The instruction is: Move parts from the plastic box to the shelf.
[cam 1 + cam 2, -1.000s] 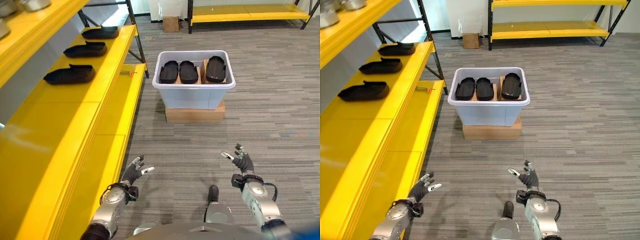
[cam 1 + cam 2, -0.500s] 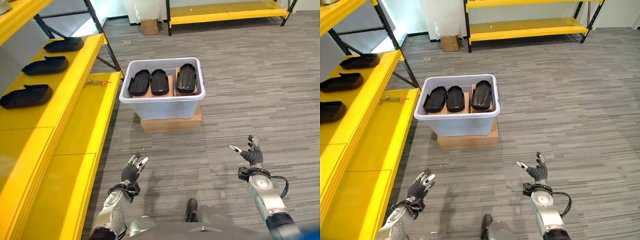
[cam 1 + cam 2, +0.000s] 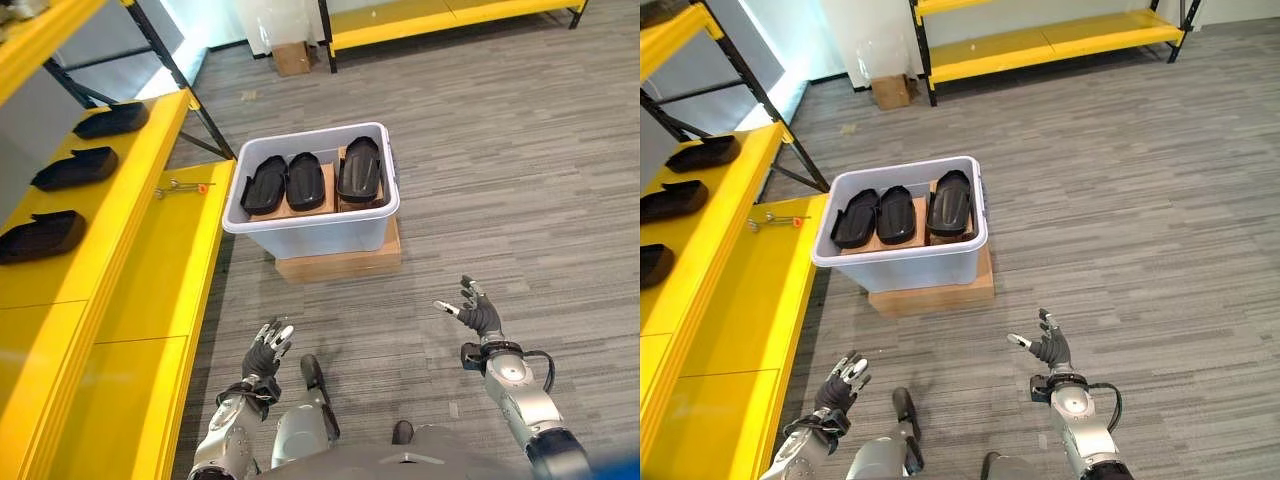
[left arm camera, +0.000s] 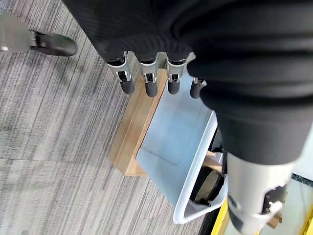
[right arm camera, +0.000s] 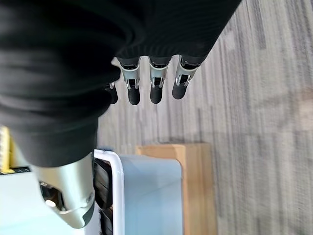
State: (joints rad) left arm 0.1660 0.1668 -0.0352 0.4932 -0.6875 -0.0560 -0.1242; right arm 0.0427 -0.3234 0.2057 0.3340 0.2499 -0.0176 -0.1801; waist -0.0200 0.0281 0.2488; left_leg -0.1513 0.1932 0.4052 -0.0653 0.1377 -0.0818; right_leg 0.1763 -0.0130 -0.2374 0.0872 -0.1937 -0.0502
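Observation:
A pale plastic box [image 3: 310, 225] stands on a flat wooden block [image 3: 338, 264] on the carpet ahead. Three black moulded parts [image 3: 303, 180] lie side by side inside it. Three more black parts [image 3: 72, 168] rest on the yellow shelf [image 3: 130, 270] along my left. My left hand [image 3: 262, 352] hangs low near the shelf's edge, fingers relaxed and empty. My right hand [image 3: 474, 314] is held out over bare carpet to the right, fingers spread, holding nothing. Both hands are well short of the box [image 4: 183, 147].
A small tool with an orange tip [image 3: 182, 186] lies on the lower shelf board near the box. A second yellow rack [image 3: 440, 15] and a cardboard carton [image 3: 291, 57] stand at the far wall. Grey carpet [image 3: 520, 190] spreads to the right.
The camera has swung, so the shelf slid left and the box sits more central. Both hands stay open and empty, held low.

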